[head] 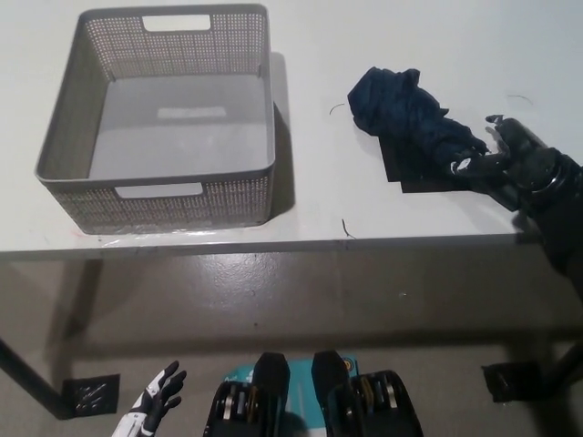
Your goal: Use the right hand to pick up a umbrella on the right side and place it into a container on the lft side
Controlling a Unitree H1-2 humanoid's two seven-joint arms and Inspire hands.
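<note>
- The umbrella [414,118], dark navy and folded with its fabric bunched loosely, lies on the white tabletop [319,137] toward the right edge, roughly midway between the back and front edges.
- It lies aslant: the crumpled canopy end points to the back and left, and the handle end runs down toward the right front.
- A flat black rectangular patch [428,173] lies under the umbrella's lower part, on the tabletop.
- The black right hand [501,155] comes in from the right edge and sits at the umbrella's handle end, touching it; its fingers [474,165] curl toward the umbrella, but whether they are clamped on it I cannot tell.
- The umbrella rests on the tabletop, not lifted.
- The container [91,196], a grey perforated basket with cut-out handles on its near and far walls, stands on the left part of the tabletop, its near wall close to the front edge.
- Its floor shows bare grey; nothing lies in it.
- Umbrella and container are well apart, with bare white tabletop between them.
- The white left hand [157,408] hangs below the tabletop's front edge, at the lower left over the floor, fingers spread apart and holding nothing.
</note>
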